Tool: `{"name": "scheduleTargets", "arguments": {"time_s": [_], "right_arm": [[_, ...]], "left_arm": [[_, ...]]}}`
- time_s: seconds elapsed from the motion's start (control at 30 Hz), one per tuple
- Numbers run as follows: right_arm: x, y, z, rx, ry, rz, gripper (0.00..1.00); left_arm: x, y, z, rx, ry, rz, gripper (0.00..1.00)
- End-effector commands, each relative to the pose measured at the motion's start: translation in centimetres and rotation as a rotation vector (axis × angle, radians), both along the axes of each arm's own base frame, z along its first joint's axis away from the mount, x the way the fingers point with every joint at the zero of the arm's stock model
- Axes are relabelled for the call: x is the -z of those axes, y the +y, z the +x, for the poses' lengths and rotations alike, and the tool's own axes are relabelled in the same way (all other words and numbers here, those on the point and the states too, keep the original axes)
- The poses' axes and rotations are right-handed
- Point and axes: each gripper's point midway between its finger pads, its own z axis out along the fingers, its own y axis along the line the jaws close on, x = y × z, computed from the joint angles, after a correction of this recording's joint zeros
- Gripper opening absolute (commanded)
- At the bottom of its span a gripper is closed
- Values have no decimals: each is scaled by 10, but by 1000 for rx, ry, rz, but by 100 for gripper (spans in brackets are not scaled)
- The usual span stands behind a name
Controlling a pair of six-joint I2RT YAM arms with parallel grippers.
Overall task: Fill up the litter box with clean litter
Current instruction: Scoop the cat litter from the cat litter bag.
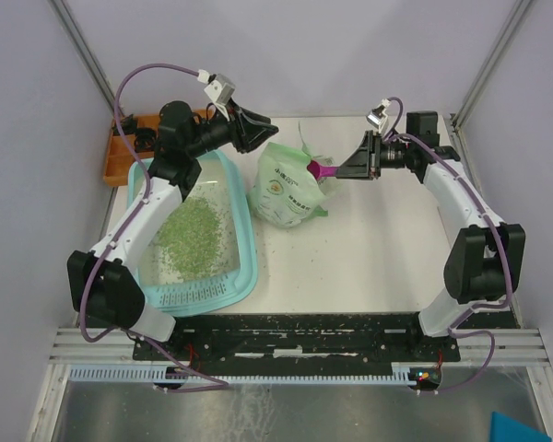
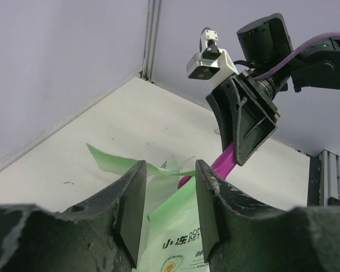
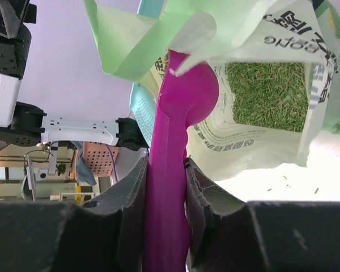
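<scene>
Right pincer (image 1: 340,171) grips magenta scoop (image 1: 319,170) at bag (image 1: 286,195) mouth; clean litter (image 1: 192,238) spread inside litter box (image 1: 245,280).

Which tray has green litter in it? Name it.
The large light-teal litter box; clean litter covers part of its floor. The smaller orange tray sits behind it, in the corner.

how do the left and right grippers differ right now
The right gripper has its fingers shut on the magenta scoop, held by its handle. The left gripper has its fingers apart and grips nothing, with the bag showing in the gap. The right gripper reaches in from the bag's right side, the left gripper from its far left. Both point at the bag's open top.
</scene>
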Motion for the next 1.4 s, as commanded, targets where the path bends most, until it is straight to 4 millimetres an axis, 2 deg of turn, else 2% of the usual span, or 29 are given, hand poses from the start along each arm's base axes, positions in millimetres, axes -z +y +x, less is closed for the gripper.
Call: {"name": "scheduleTargets", "arguments": {"time_s": [0.0,0.7,0.93,1.37], "right_arm": [[-23,-6,-17,-51,-75,45,2],[-14,-72,-25,36,-33,10,2],[-16,-86,-33,42,-22,8,2],[2,-104,-23,73,53,33,2]], "left_arm": [[-25,5,-2,-38,-88,-6,49],[-40,22,-15,-120,-129,20,51],[-45,31,-20,-165,-145,33,51],[-58,46,-45,-208,-163,32,51]]}}
